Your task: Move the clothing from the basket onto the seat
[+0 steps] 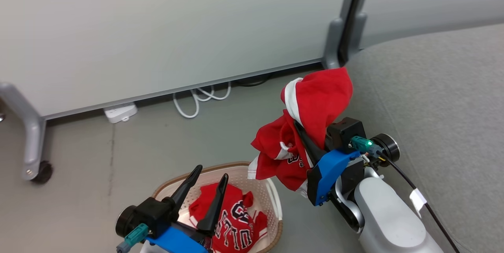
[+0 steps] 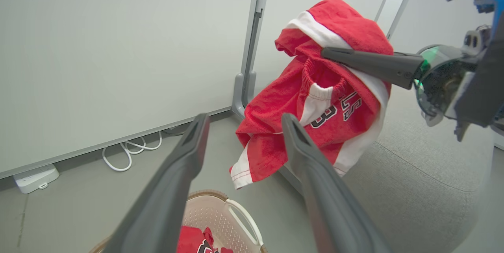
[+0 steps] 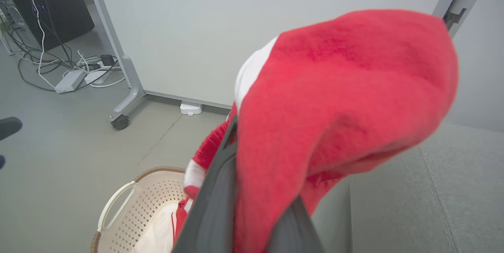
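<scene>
Left gripper (image 1: 212, 171) first, closest to the head camera at lower left: your jaws are spread wide with nothing between them. It hovers over the basket (image 1: 269, 194), fingers pointing up the view across the red jersey (image 1: 232, 221). That jersey, with black-and-white lettering and white trim, lies crumpled inside the basket. The left wrist view shows the same open fingers (image 2: 173, 182) above the basket rim (image 2: 208, 194).

Your right gripper (image 1: 301, 133) is closed tight on the red white-striped garment (image 1: 319, 95). Cloth is draped over and around one finger, so its tip is hidden; the other lies outside the cloth, tip in view. The left wrist view shows one right finger (image 2: 374, 64) lying against the bundle, which carries an elastic band, white stripes and some dark lettering (image 2: 346, 28). In the right wrist view the garment (image 3: 346, 87) folds over one finger and blocks about a third of the frame.

That garment hangs in the air, clear of the basket, to the basket's right. It sits just beside the rounded edge of the grey sofa (image 1: 433, 87). You can't tell whether it brushes the upholstery. None of it lies on the seat surface (image 3: 433, 190).

The basket stands on the grey floor (image 1: 157, 143), near the sofa. Behind it, a white partition panel (image 1: 157, 28) on castors (image 1: 41, 172), plus a power strip (image 1: 120, 112) and a looped white cable (image 1: 197, 99).
</scene>
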Robot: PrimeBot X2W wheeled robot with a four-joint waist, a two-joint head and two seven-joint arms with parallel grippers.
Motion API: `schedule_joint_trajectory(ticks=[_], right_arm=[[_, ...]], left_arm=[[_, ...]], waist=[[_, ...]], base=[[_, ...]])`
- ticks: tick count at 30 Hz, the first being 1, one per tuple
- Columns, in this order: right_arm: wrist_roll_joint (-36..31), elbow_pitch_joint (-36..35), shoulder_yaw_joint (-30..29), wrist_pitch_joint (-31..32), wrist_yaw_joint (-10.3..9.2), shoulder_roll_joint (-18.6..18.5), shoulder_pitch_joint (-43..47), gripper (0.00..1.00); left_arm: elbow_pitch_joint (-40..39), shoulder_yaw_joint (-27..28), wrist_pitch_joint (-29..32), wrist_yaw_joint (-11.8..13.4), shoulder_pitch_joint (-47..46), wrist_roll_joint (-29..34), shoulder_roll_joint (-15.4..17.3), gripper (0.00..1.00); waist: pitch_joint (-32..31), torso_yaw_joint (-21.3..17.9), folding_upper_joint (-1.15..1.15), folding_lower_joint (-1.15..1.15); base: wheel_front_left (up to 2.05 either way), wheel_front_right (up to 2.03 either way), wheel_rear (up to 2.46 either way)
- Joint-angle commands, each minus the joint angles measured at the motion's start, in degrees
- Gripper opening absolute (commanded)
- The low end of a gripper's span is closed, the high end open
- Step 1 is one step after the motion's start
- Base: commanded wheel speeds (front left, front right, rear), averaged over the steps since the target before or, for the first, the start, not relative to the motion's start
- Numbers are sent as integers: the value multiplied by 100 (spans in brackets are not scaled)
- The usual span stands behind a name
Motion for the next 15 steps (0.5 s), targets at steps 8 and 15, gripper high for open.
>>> schedule_joint_trajectory(ticks=[8,15], right_arm=[[20,59,-58,-89,-2,-11,-29,0],[25,81,-104,-123,-2,-11,17,0]], left_arm=[[-25,-78,-17,-24,-148,-4,95,100],[-8,-108,-18,-23,-196,-30,122,100]], waist=[[69,-1160,0,0],[94,-1837,0,0]], base=[[0,0,0],[0,0,0]])
